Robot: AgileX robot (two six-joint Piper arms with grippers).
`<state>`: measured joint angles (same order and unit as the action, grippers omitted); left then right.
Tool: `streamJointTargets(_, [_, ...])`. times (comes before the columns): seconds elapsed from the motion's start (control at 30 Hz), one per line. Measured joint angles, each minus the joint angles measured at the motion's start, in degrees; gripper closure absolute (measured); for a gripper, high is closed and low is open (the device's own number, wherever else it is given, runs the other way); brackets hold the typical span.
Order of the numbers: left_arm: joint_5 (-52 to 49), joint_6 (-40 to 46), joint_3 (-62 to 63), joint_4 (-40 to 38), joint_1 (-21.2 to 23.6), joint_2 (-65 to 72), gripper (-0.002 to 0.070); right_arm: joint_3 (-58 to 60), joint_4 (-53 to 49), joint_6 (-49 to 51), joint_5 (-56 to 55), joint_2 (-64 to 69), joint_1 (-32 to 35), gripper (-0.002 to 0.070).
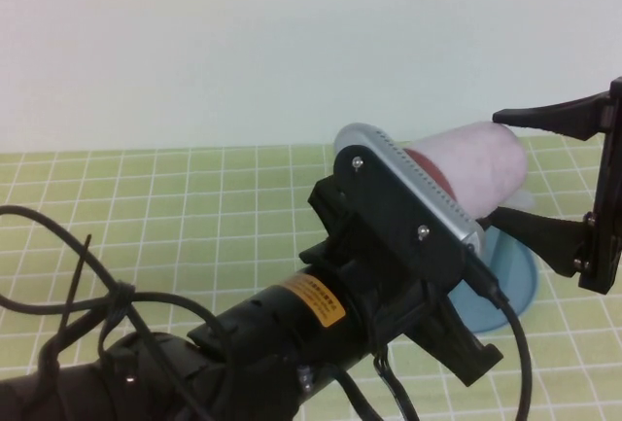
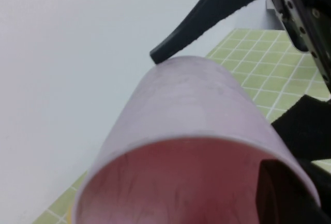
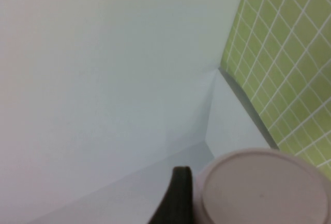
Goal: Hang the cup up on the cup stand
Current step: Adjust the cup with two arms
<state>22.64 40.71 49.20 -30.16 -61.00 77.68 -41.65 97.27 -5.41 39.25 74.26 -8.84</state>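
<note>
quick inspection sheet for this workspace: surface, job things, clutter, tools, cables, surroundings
surface: green checked mat, mostly bare where visible
job things: pink cup held on its side in the air; blue cup stand on the mat beneath, mostly hidden, pegs not seen
clutter: a yellow thing, only partly seen
tools: left tool shut on the cup's rim; right tool open, fingers either side of the cup's closed end
cables: black cables tied along the left arm, one hanging by the wrist camera
surroundings: plain pale wall behind the mat

The cup (image 1: 481, 163) looks matt pink plastic; the cup stand (image 1: 515, 280) glossy blue.
</note>
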Motion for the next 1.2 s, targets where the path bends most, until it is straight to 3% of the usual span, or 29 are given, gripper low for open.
streamJointTargets(0.43, [-3.5,0.0,1.0,0.0,0.0,1.9,0.0674,0.1,-0.3,-2.7,-0.5,0.0,0.0,-0.0014])
streamJointTargets(0.6, [-3.5,0.0,1.0,0.0,0.0,1.9,0.0673,0.3,-0.4,-3.0,-0.5,0.0,0.0,0.0103])
streamJointTargets(0.7, [-3.5,0.0,1.0,0.0,0.0,1.9,0.0671,0.4,-0.5,-3.4,-0.5,0.0,0.0,0.0135])
streamJointTargets(0.97, [-4.0,0.6,1.0,-2.9,0.1,0.8,0.0506,0.4,-0.5,-6.4,-0.5,0.0,0.0,0.0144])
streamJointTargets(1.2, [-6.5,8.8,1.0,-14.4,0.1,-3.7,0.0487,0.4,0.6,-11.2,-0.3,-0.1,0.4,0.0145])
